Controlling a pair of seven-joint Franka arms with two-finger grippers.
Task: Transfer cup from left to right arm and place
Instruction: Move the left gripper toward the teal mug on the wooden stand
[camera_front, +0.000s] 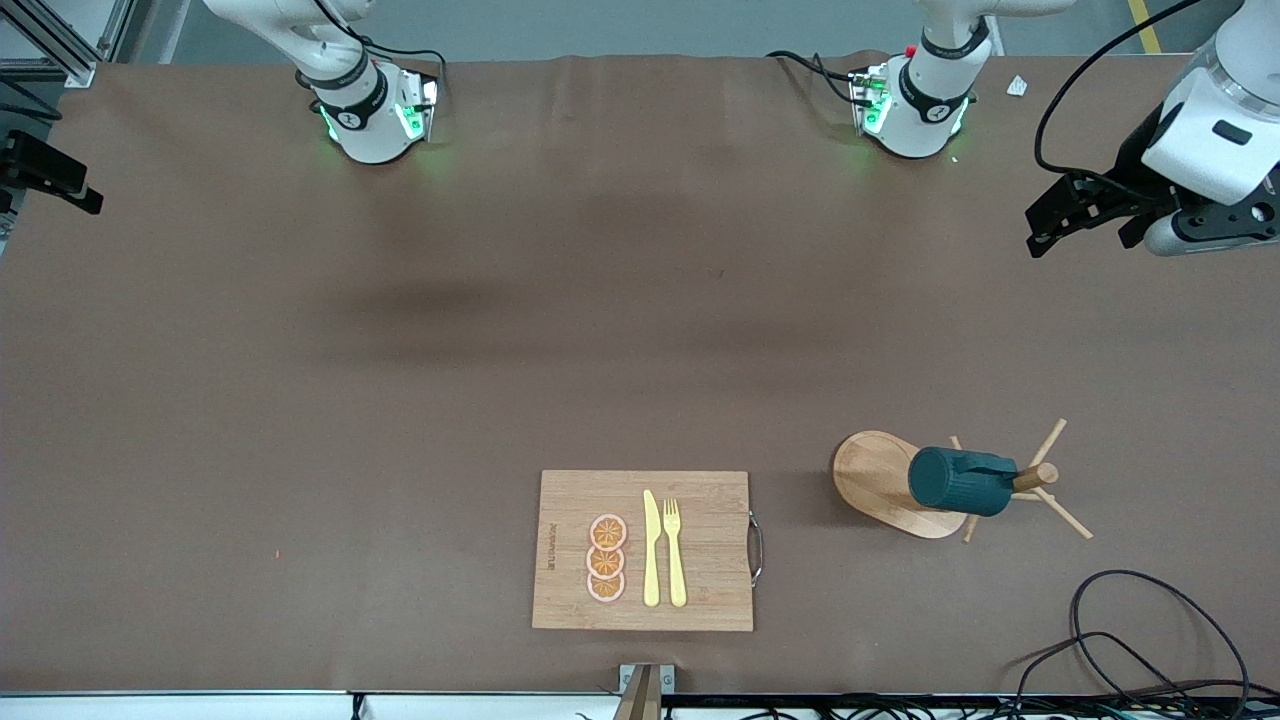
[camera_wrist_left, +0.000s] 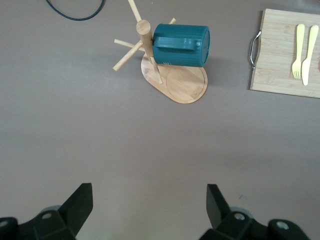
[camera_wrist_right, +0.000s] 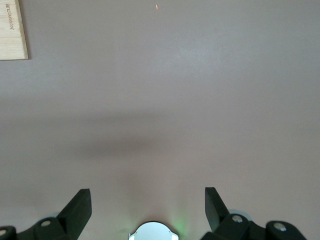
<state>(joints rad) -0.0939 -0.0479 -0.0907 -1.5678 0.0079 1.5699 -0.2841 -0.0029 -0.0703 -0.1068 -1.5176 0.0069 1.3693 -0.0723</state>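
Cup hangs on a wooden mug rack, both tools wide and empty.

The cup (camera_front: 962, 481) lies sideways on a peg of the rack (camera_front: 890, 483), at about 3 o'clock from the cutting board (camera_front: 642, 550). It looks stiff and probably breakable; the ribbed wall should give good friction, so I would grip across the body, not the small handle. Its inside is not visible. The left tool (camera_wrist_left: 149, 206) hovers over bare worktop (camera_front: 300, 400); the right tool (camera_wrist_right: 148, 207) waits.
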